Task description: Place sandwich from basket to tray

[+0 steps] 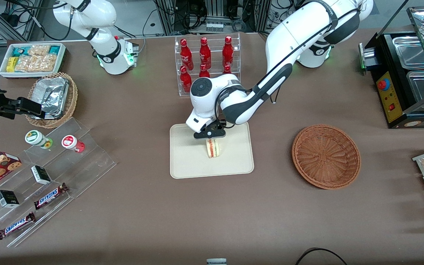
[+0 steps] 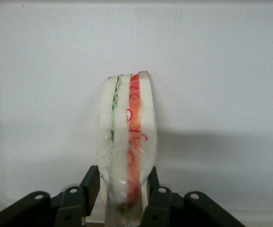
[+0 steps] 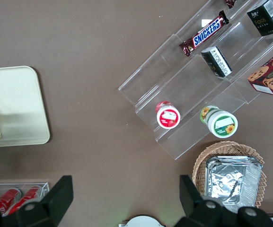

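Hanging over the tray at the centre of the front view, the gripper pinches the sandwich between its two black fingers, the wedge standing on edge with its pink, orange and green filling facing the wrist camera. The sandwich is over the middle of the tray, with bare cream surface on every side out to the low rim. The brown tabletop is open in the lower middle of the frame. The basket sits at right centre, well apart from the tray. A clear rack of red bottles stands just above the arm, and stepped acrylic shelves with snack bars fill the lower left.
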`<state>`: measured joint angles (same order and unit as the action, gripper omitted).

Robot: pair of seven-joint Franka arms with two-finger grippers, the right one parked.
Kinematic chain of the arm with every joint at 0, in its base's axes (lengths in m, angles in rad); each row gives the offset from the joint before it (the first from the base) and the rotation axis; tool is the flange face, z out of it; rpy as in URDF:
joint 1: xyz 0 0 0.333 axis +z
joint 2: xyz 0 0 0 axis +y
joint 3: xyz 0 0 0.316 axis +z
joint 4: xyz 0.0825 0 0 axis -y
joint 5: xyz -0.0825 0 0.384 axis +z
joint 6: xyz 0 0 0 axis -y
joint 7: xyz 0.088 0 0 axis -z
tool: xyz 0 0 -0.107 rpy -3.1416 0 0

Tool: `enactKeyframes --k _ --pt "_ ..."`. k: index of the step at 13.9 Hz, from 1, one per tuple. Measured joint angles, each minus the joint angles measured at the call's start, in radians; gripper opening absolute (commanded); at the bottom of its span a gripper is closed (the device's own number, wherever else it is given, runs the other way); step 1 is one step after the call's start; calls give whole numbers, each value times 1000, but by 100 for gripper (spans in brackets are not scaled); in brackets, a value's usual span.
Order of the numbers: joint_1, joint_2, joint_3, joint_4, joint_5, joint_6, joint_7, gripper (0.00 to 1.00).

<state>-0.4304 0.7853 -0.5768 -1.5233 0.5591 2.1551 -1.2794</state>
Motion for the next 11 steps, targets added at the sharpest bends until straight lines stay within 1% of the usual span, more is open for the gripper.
enactKeyframes --k 2,4,6,9,11 --pt "2 -29 0 17 -10 -28 -4 100" --pt "3 -88 3 26 -59 -75 -9 100" --pt "3 -174 47 29 -146 -140 -10 100" --pt "6 -322 146 30 -272 -273 3 100" --pt "6 -410 220 30 -347 -367 90 100"
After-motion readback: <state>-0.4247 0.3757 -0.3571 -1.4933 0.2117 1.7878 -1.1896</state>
